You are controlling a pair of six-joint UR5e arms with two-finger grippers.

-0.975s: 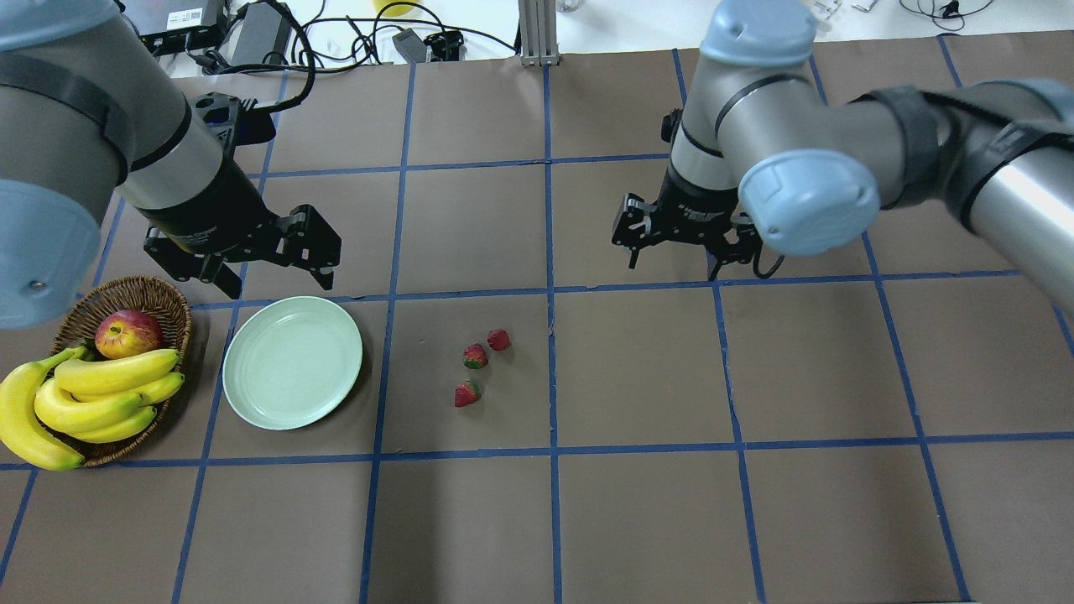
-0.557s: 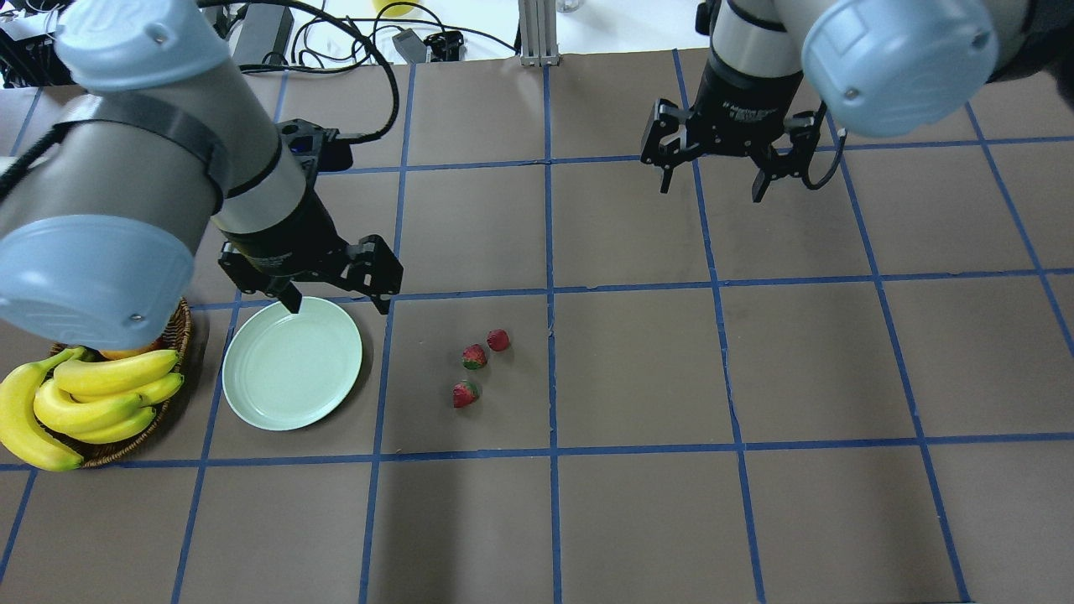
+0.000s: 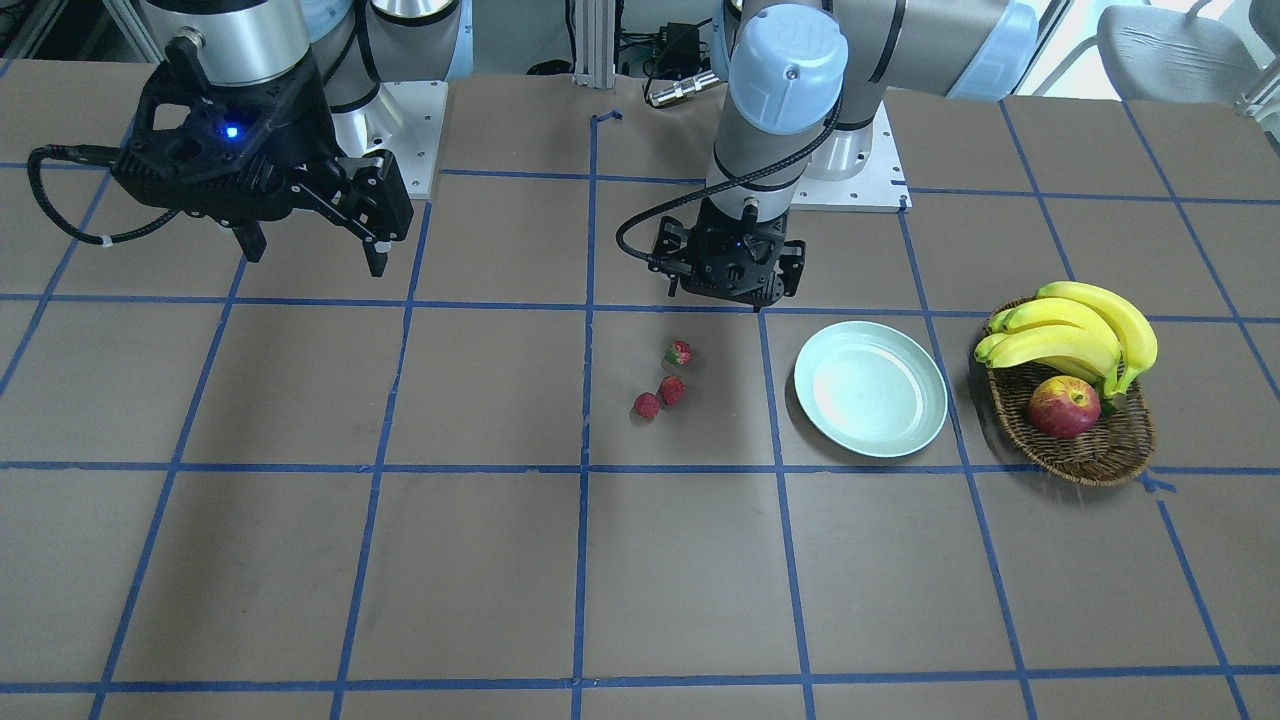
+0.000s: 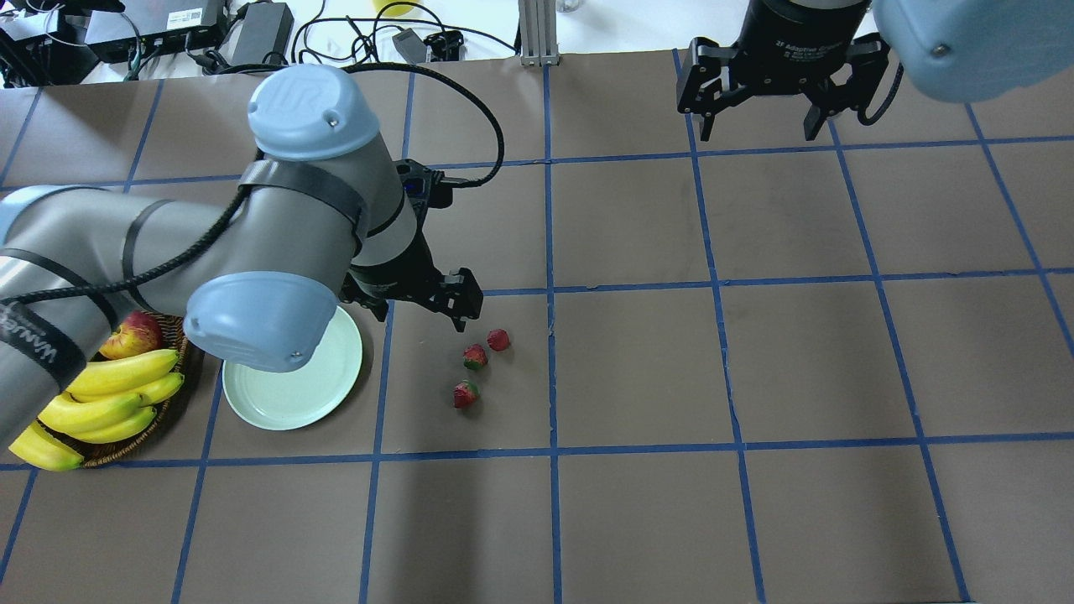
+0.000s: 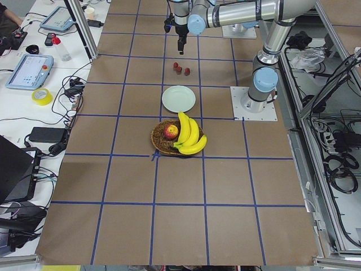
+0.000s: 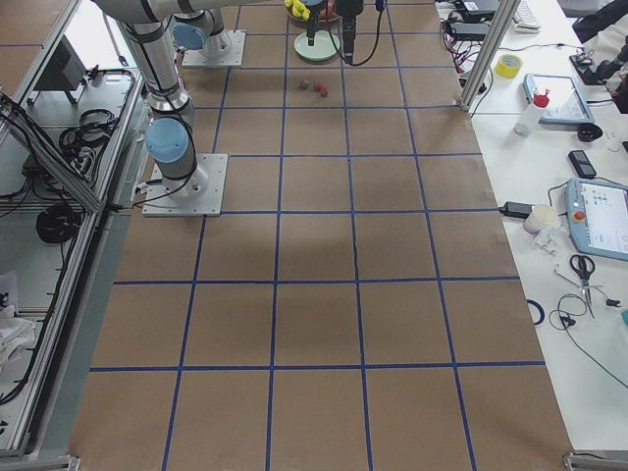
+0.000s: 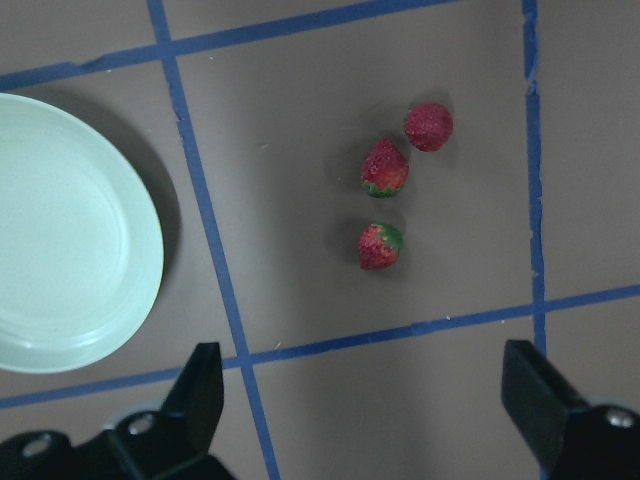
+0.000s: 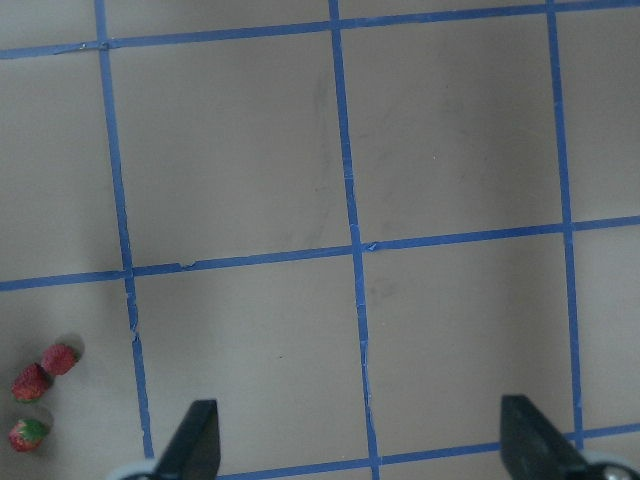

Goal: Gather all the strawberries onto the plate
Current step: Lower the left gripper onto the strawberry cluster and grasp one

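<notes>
Plate lies bare toward the tabletop's left edge, ready to receive. Left gripper, fingers apart, hovers near three strawberries beside the plate, probably lining up a pick. Right gripper, fingers apart, hangs clear.

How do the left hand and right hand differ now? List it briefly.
Position: the left hand hangs close by the strawberries and the plate; the right hand sits far off from both.
View: the left hand's camera frames all three strawberries plus the plate; the right hand's catches the strawberries only at a corner.
Shared: both open, empty, pointing down.
</notes>
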